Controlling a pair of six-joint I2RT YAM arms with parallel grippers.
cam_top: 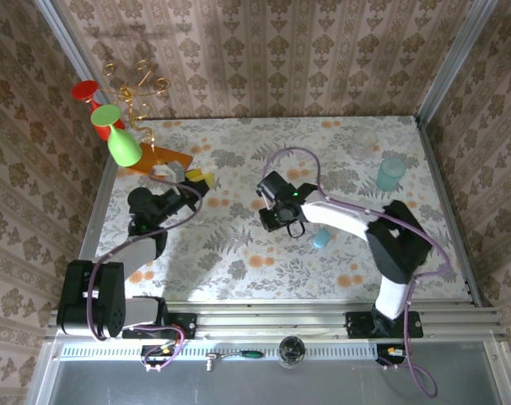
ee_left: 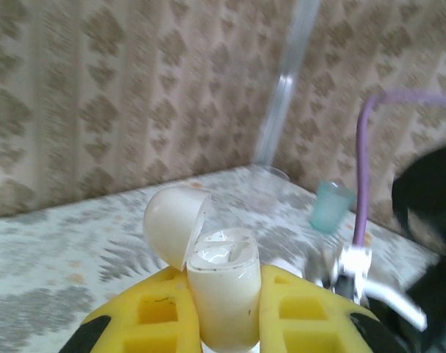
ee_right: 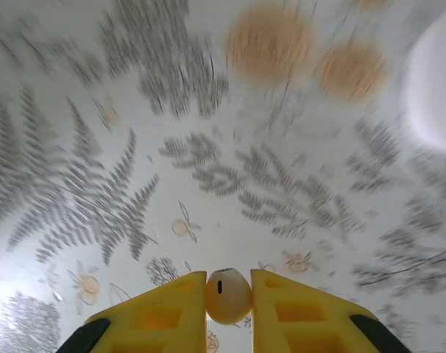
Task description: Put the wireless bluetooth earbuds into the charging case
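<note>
walls [cam_top: 272, 59]: patterned wallpaper closing in the top view on three sides.
surface [cam_top: 239, 253]: pale floral print with grey ferns and orange blotches, filling the middle of the top view.
left gripper [ee_left: 223, 279]: mine, centre-left of the top view; I hold it clenched on the charging case [ee_left: 224, 301], between yellow fingers [ee_left: 304, 309].
right gripper [ee_right: 229, 283]: mine, at the middle of the top view; I am pinching one earbud [ee_right: 227, 296] with it; my wrist view is blurred.
green goblet [cam_top: 119, 139]: upper left of the top view, with a red goblet [cam_top: 87, 91] just beyond it.
teal cup [cam_top: 390, 173]: upright, right of centre in the top view.
charging case: white, bottom centre of my left wrist view, standing upright in my grip, its lid [ee_left: 175, 224] swung open to the left.
blue capsule [cam_top: 321, 239]: on the surface, just right of my right gripper in the top view.
earbud: small, cream and rounded, with a dark slot; bottom centre of my right wrist view, squeezed between both fingers.
</note>
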